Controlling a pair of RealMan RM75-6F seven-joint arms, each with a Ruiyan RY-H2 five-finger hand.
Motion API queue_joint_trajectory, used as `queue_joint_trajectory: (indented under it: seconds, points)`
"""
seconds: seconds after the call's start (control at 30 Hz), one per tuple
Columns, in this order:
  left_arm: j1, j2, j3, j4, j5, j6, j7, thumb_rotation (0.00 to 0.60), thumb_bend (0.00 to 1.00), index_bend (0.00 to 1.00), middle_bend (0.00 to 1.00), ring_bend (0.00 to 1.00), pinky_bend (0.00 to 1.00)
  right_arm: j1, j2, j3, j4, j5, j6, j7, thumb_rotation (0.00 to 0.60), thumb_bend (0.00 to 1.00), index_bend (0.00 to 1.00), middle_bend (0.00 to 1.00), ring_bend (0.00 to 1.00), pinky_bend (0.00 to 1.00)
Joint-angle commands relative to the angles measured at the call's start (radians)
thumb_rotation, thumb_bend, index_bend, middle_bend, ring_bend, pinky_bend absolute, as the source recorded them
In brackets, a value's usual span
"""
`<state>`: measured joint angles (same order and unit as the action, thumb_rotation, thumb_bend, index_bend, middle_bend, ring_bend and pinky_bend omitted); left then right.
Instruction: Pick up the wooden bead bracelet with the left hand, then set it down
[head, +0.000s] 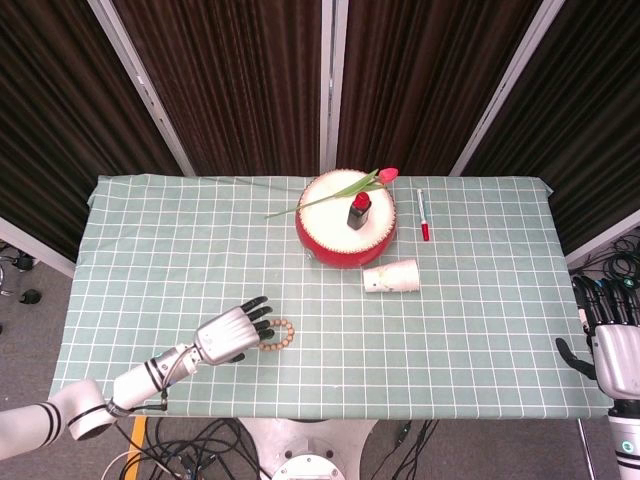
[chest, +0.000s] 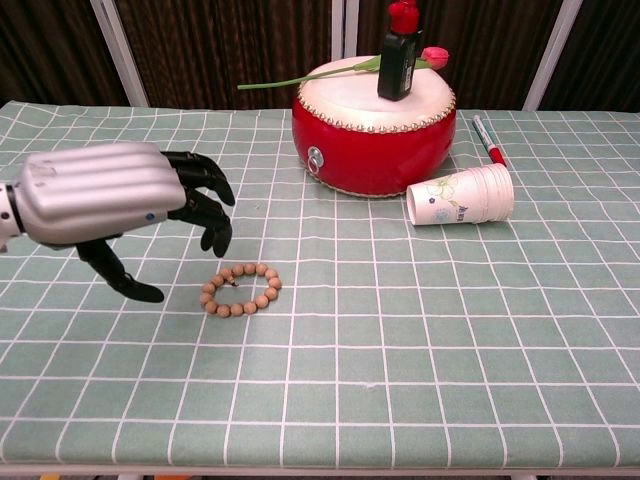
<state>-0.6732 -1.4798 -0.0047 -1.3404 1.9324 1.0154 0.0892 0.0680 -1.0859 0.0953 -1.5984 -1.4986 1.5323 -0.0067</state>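
Chest view: tan bracelet ring seemingly flat under the empty, spread-fingered left hand.
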Motion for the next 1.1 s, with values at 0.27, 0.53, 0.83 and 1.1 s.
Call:
queue_joint_trajectory:
  seconds: [0.27, 0.53, 0.83, 1.1]
  points:
    - [-0.037, -0.124, 0.017, 0.095, -0.084, -0.071, 0.067, 0.600, 0.16, 0.43, 0.44, 0.18, 0.15, 0.010, -0.012, 0.004, 0.010, 0.014, -0.020, 0.003, 0.600, 0.15, 0.01, 0.06, 0.00, 0.00]
    - [-0.041, -0.173, 0.025, 0.138, -0.145, -0.095, 0.115, 0.600, 0.17, 0.46, 0.46, 0.18, 0.14, 0.011, -0.011, 0.006, 0.017, 0.018, -0.025, 0.012, 0.600, 0.15, 0.01, 0.06, 0.00, 0.00]
    - [-0.038, -0.211, 0.041, 0.179, -0.175, -0.078, 0.142, 0.600, 0.19, 0.49, 0.50, 0.19, 0.14, 0.012, -0.017, 0.006, 0.022, 0.023, -0.029, 0.017, 0.600, 0.15, 0.01, 0.06, 0.00, 0.00]
    - [-0.037, -0.228, 0.062, 0.209, -0.188, -0.065, 0.141, 0.600, 0.21, 0.51, 0.52, 0.20, 0.15, 0.011, -0.017, 0.007, 0.021, 0.025, -0.029, 0.018, 0.600, 0.15, 0.01, 0.06, 0.00, 0.00]
